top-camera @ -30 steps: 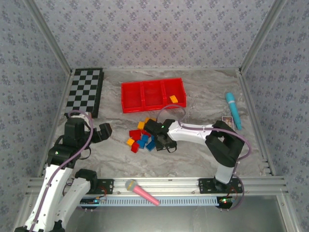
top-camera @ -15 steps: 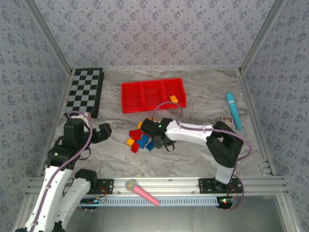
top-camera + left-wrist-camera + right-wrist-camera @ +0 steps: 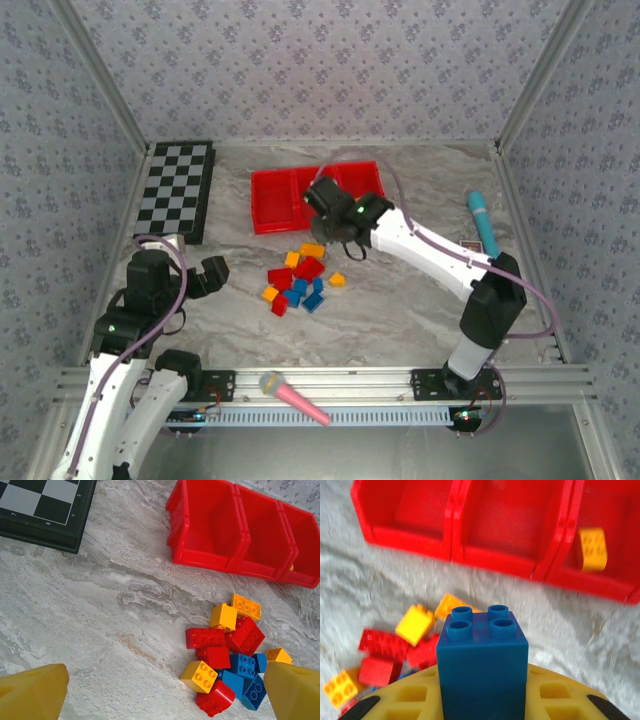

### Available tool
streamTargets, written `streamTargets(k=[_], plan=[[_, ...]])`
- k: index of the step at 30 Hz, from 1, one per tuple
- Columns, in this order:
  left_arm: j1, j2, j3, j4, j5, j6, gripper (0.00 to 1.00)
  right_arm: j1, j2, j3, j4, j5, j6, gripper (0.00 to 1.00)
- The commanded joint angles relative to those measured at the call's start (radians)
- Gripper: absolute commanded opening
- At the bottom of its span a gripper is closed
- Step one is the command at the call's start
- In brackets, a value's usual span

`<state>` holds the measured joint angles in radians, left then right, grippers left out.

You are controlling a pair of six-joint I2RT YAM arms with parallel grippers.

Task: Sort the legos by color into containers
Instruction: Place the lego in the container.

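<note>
Fig. surface: grey marbled table [image 3: 400,310] | lying on it: red tray [image 3: 264,200]; checkered board [image 3: 178,190]; lego pile [image 3: 306,268]; teal microphone [image 3: 481,222]

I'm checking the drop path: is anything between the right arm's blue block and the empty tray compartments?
Nothing visible. The blue block between the right gripper's fingers faces the red tray across bare table; only the tray's front wall lies ahead.

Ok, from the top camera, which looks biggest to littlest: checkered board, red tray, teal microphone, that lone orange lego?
1. red tray and checkered board: too alike to rank
2. teal microphone
3. lone orange lego
</note>
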<state>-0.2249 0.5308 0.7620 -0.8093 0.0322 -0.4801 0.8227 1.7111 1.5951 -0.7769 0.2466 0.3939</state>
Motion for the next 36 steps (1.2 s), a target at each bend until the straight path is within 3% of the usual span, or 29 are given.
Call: streamTargets(k=[1,8,19,22,28,36], plan=[[-0.008,-0.009,0.01,0.007,-0.019,0.011,1.0,-0.069,0.079,0.095,0.049,-0.109,-0.086,0.24],[-0.008,-0.005,0.006,0.012,-0.019,0.012,1.0,-0.177,0.283,0.281,0.076,-0.246,-0.128,0.25],[-0.008,0.002,0.003,0.014,-0.028,0.008,1.0,-0.247,0.516,0.483,0.044,-0.341,-0.141,0.27],[-0.008,0.003,0.003,0.012,-0.032,0.008,1.0,-0.255,0.536,0.493,0.044,-0.349,-0.129,0.31],[-0.008,0.01,0.002,0.014,-0.034,0.006,1.0,-0.255,0.524,0.484,0.046,-0.339,-0.125,0.5],[-0.008,0.018,0.001,0.016,-0.032,0.008,1.0,-0.234,0.442,0.479,0.013,-0.28,-0.115,0.58]])
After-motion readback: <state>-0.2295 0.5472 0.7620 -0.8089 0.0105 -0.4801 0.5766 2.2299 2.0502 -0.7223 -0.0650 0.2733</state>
